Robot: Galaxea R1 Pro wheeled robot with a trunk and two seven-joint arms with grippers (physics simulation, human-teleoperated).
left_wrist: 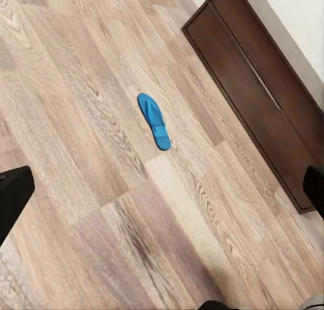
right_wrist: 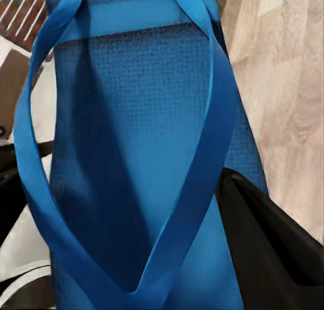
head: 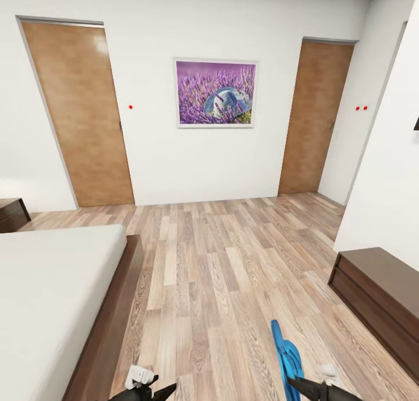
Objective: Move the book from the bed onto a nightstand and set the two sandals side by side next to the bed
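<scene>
A thin bright blue flip-flop sandal is clamped in the right gripper, sole upright (its straps fill the right wrist view), above the wood-plank floor. A second blue sandal lies flat on the planks near the long dark-wood cabinet. The left gripper hangs spread and empty beside the dark-brown platform bed

A broad strip of bare plank floor runs open from the near edge to the far wall, between the bed along its left edge and the long low cabinet along its right edge. One blue sandal lies flat on the floor near that cabinet, apart from it. A nightstand fills the far left corner.
</scene>
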